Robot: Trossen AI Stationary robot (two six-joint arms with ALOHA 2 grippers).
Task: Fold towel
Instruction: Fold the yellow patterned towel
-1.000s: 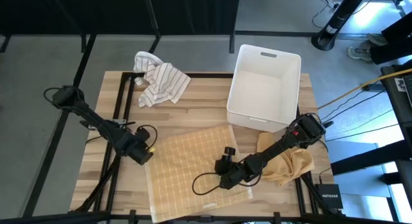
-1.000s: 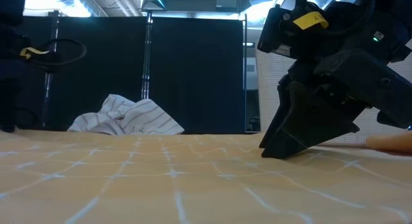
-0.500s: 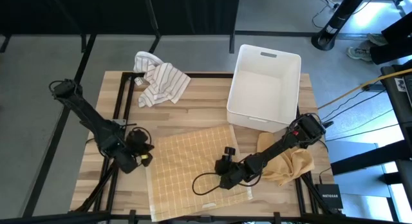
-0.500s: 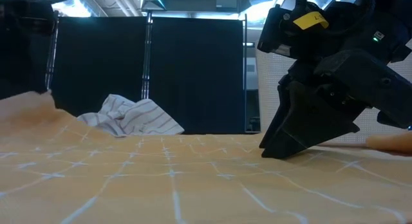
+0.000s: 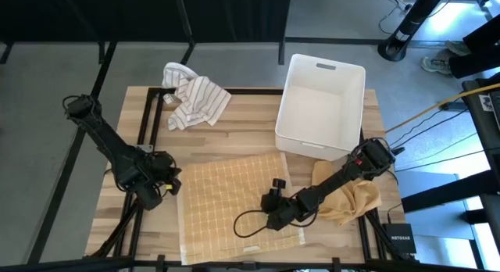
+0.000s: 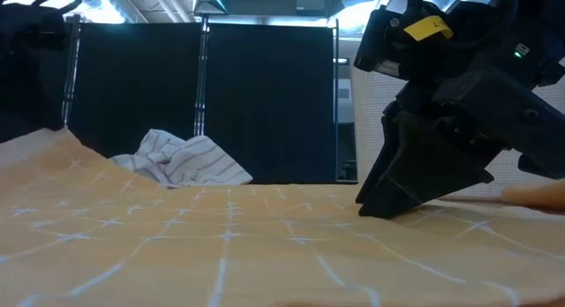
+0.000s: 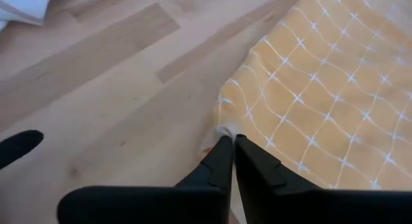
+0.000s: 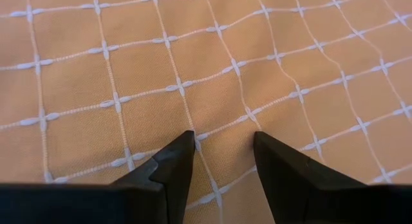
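A yellow towel with a white grid (image 5: 234,205) lies spread on the wooden table. Its left edge is raised off the table, as the low view shows (image 6: 48,144). My left gripper (image 5: 175,186) is at that left edge, shut on it (image 7: 228,139). My right gripper (image 5: 273,217) stands on the towel right of its middle, pointing down, open (image 8: 222,147). In the low view the right gripper (image 6: 397,205) fills the right side. My left gripper pinches the towel's left edge (image 7: 225,129) between its two shut fingers, coming slanted down from the table's left. The edge is lifted off the wood and the cloth slopes down to the table behind it. My right gripper's open fingertips (image 8: 177,153) rest on the flat towel (image 8: 222,69) from above, slanting.
A white bin (image 5: 320,108) stands at the far right. A striped cloth (image 5: 191,100) is bunched at the far left, also in the low view (image 6: 181,161). A tan cloth (image 5: 351,198) lies under the right arm. A black cable (image 5: 246,221) loops over the towel.
My left gripper has moved toward the table's left and up. The towel's left edge, flat a second ago, has risen off the table with it. The rest of the towel and my right gripper have stayed put.
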